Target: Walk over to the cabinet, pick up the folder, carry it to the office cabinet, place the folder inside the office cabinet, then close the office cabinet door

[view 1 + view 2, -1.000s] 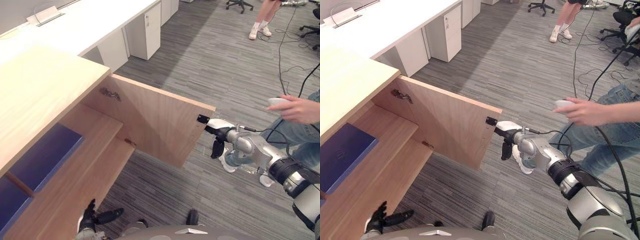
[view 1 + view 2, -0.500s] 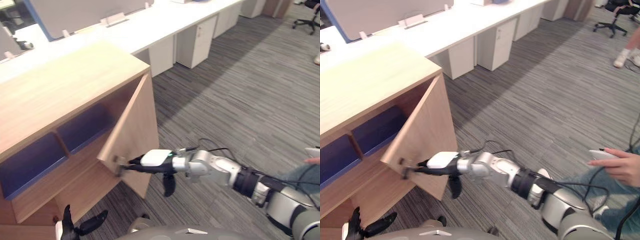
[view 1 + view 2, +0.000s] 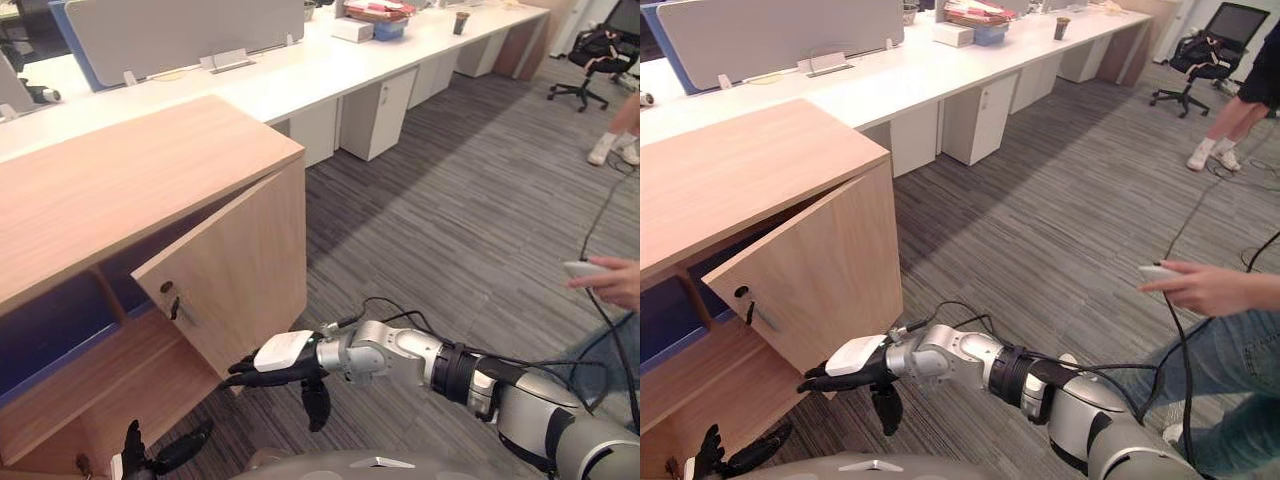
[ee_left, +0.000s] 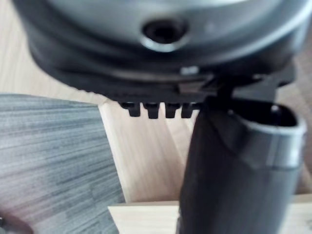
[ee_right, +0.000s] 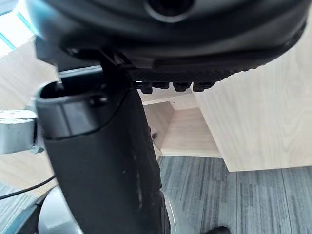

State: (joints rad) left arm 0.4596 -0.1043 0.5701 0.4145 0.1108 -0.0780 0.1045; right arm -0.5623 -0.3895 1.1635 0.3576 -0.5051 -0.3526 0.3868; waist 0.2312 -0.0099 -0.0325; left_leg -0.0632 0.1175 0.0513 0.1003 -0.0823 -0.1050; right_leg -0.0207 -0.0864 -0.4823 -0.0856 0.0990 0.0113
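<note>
My two head cameras sit side by side and look down from above at the office cabinet (image 3: 130,180) and the carpet (image 3: 450,200) past it. Both take in the cabinet door (image 3: 240,270), the long white desk (image 3: 890,80) and my right hand (image 3: 285,358), seen from slightly shifted places. My left wrist camera looks along my left hand (image 4: 234,165) from very close, onto pale wood and carpet. My right wrist camera looks along its own hand, equally close, at the cabinet's wood with carpet below.

Grey striped carpet (image 3: 480,200), long white desks (image 3: 300,75)
</note>
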